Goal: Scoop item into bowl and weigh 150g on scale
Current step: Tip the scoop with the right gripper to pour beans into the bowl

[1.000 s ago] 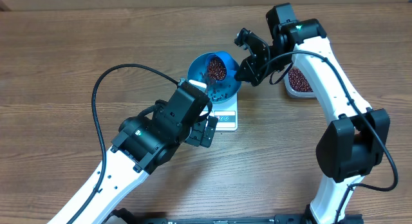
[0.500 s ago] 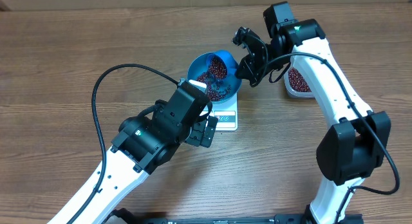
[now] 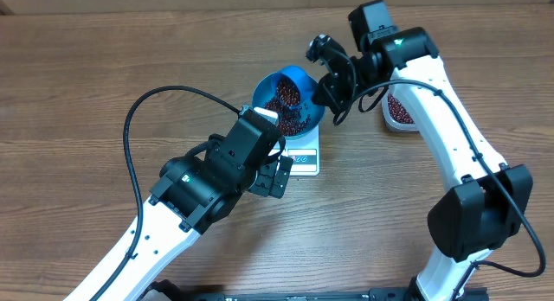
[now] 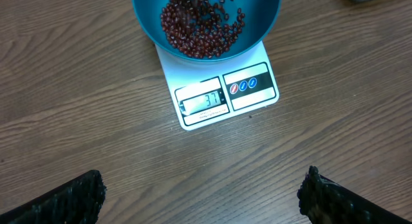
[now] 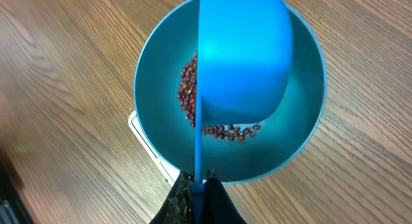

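- Right gripper [image 5: 199, 185]: jaws clamped shut on the thin handle of the blue scoop [image 5: 244, 56].
- The scoop is over the blue bowl [image 5: 149, 69], turned so that the right wrist view sees its smooth outer side. It covers much of the bowl's middle in that view.
- Beans [image 4: 199, 31]: a loose dark red-brown heap on the bowl floor, not filling it. A few at the top edge of the left wrist view look blurred.
- The bowl sits on the white scale [image 4: 264, 98] and overhangs its far part. The display [image 4: 203, 100] and the button panel [image 4: 244, 85] are uncovered on the near edge.
- The display is lit and showing digits.
- Left gripper [image 4: 201, 195]: fingers spread wide with nothing between them. It is above bare table [image 4: 77, 108], just short of the scale's display edge.
- In the overhead view, a clear tub [image 3: 402, 109] with more beans sits on the table beside the right arm, on the side of that arm toward the bowl. The arm partly hides it.
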You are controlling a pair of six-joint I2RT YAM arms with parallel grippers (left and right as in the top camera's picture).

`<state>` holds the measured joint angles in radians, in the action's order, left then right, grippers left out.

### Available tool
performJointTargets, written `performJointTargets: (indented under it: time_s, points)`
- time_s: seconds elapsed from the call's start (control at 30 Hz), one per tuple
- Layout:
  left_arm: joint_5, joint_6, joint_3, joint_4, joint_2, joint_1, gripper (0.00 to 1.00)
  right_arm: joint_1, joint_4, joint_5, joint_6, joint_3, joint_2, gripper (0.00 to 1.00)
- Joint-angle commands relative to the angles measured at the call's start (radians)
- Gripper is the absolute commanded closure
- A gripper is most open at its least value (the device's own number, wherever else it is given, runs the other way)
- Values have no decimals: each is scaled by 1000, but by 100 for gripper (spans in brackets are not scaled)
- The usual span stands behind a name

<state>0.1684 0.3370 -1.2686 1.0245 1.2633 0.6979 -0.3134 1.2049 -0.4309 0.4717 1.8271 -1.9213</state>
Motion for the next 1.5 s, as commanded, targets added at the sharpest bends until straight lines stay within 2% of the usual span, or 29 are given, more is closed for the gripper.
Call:
performJointTargets:
  time_s: [0.0,0.6,1.07,1.47]
  points:
    - [-2,3,-4,-3,-14,-6,0,-34,5,98,-2,33,44,96]
    - [-2,3,-4,-3,-14,-6,0,-140,15,301,-59,33,44,96]
    - [-2,3,-4,-4,-14,-6,0,-238,-1,537,-109,33,46,96]
    - [-2,3,-4,-3,-14,-6,0,-283,-26,638,-129,34,76,96]
